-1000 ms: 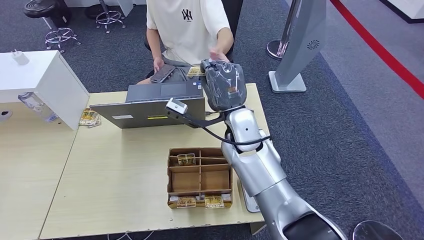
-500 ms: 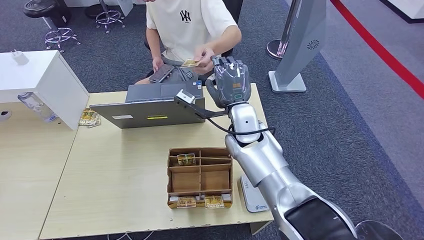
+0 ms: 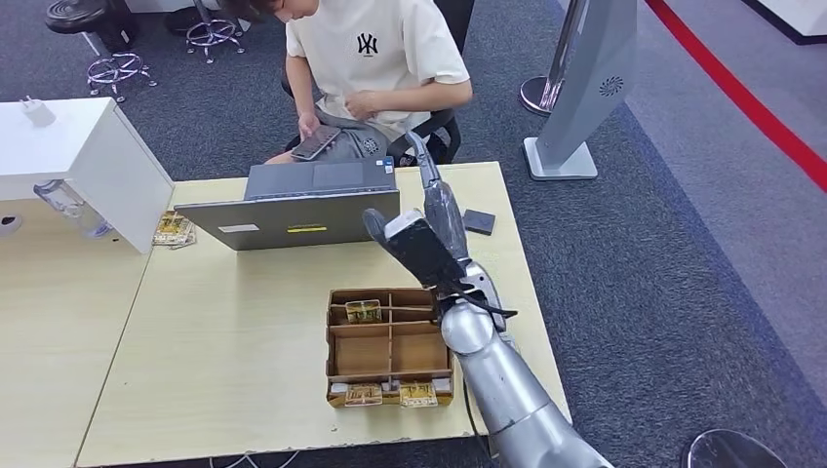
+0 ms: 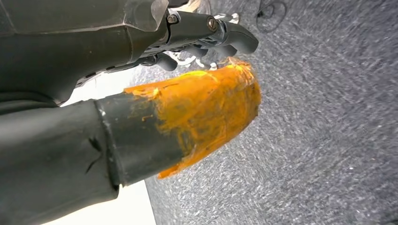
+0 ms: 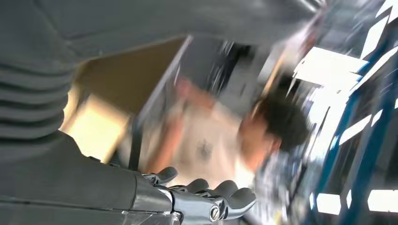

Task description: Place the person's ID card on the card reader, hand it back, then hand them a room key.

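From the head view, the right hand (image 3: 426,229) hangs above the wooden surface (image 3: 234,361) between the laptop (image 3: 297,207) and the divided box (image 3: 390,346), fingers apart and holding nothing. Bare surface lies to the box's left; the box sits near the front edge. One small dark square pad (image 3: 478,221) lies near the right edge. Three cards (image 3: 363,311) rest in the box's compartments. One seated person (image 3: 375,58) wears a shirt with an interlocked-letter logo and holds a phone (image 3: 316,142).

In the left wrist view, the left hand (image 4: 206,40) hangs over grey carpet, fingers extended, holding nothing.

The right wrist view is blurred; the right hand's fingers (image 5: 206,192) are extended, empty.
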